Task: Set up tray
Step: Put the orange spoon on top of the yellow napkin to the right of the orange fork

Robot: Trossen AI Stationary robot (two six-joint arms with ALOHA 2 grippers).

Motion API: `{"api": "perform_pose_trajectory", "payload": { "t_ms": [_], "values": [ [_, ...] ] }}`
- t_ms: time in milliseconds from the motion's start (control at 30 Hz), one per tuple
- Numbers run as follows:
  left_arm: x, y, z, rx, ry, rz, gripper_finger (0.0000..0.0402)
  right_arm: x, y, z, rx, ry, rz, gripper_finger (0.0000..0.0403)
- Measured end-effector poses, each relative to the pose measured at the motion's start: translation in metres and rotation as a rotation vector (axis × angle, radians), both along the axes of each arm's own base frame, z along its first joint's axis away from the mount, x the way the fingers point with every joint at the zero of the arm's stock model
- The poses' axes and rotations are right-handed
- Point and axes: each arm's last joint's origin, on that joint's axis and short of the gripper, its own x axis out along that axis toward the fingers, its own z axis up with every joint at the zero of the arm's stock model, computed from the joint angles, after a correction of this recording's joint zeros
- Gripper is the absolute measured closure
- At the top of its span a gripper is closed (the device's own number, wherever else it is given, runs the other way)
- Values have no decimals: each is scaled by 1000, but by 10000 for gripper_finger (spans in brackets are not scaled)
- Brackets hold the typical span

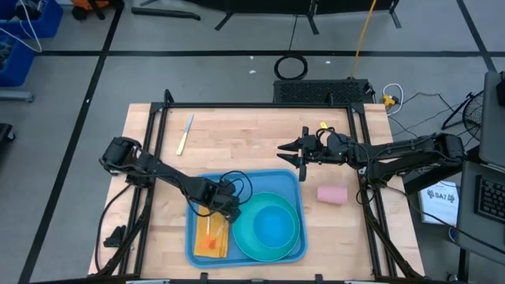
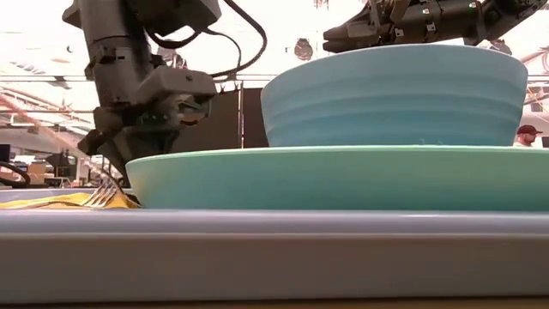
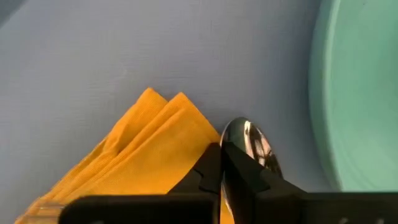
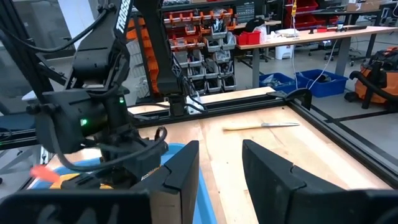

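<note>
The light-blue tray (image 1: pixel 237 180) lies at the table's near middle; its rim (image 2: pixel 274 249) fills the low view's front. On it rest a teal plate (image 1: pixel 251 246) carrying a teal bowl (image 1: pixel 274 225), and beside them a folded yellow napkin (image 1: pixel 213 238). My left gripper (image 1: pixel 223 209) is low over the tray's left half, shut on a metal spoon (image 3: pixel 249 140). A fork's tines (image 2: pixel 103 197) lie on the napkin (image 2: pixel 51 202). My right gripper (image 1: pixel 292 151) hangs open in the air beyond the tray's far right corner, touching nothing. My left gripper pinches the spoon between its two fingers (image 3: pixel 211 168), close to its rounded bowl, which sticks out just past the fingertips. It comes from above, slanting down. The fork's tines (image 2: pixel 103 197) rest on the napkin; the plate (image 3: pixel 360 93) is right beside it.
A knife (image 1: pixel 185 134) lies on the wood near the table's far left, also in the right wrist view (image 4: pixel 261 126). A pink cup (image 1: pixel 331 194) lies on its side right of the tray. A black frame rail (image 1: pixel 359 150) edges the table. Bare wood lies between knife and right gripper.
</note>
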Motion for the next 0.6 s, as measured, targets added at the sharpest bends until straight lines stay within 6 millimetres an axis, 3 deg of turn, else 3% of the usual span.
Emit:
{"api": "perform_pose_trajectory", "payload": {
  "t_ms": [367,600],
  "values": [
    [-2,-7,3,42,-21,45,398,0,0,0,-4,1,0,289],
    [-17,-6,28,118,-74,105,401,0,0,0,-7,1,1,289]
  ]
}}
